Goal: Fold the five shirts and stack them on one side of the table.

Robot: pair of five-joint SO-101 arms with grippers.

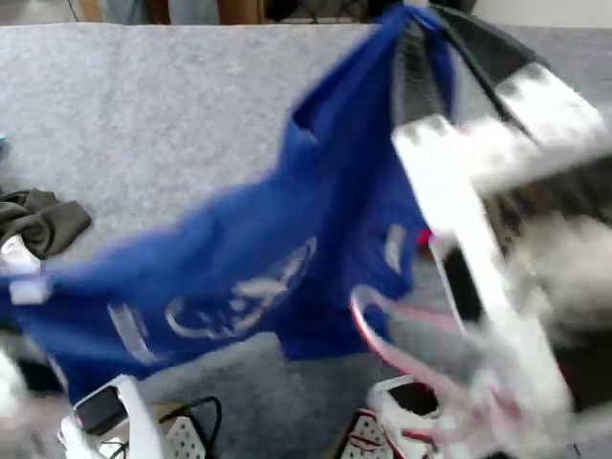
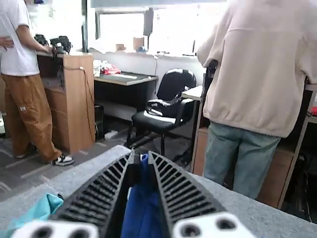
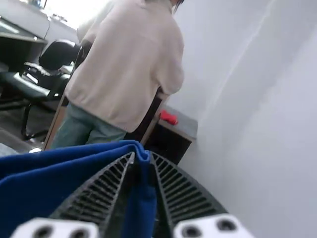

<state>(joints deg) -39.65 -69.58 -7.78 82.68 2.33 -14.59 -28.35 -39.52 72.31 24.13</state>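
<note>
Over the grey counter [image 1: 143, 115] the blue shirt [image 1: 258, 268] hangs stretched, its long axis running from the far right corner to the near left edge. My right hand [image 3: 142, 157] pinches the far end, my left hand [image 2: 141, 157] the near. A dark shirt [image 1: 38, 222] sits crumpled at the left edge.

- A blue shirt [image 1: 287, 239] with a white print is lifted off the grey worktop [image 1: 143, 105] and spread wide in the air. One end is raised high at the far side, and the other hangs lower towards the near left.
- The left hand [image 2: 140, 156] and the right hand [image 3: 141, 156] each pinch a fold of its cloth.
- A dark olive shirt [image 1: 38, 220] lies crumpled on the worktop at the left edge.
- A teal cloth [image 2: 34, 210] lies bunched on the worktop beside the left hand.
</note>
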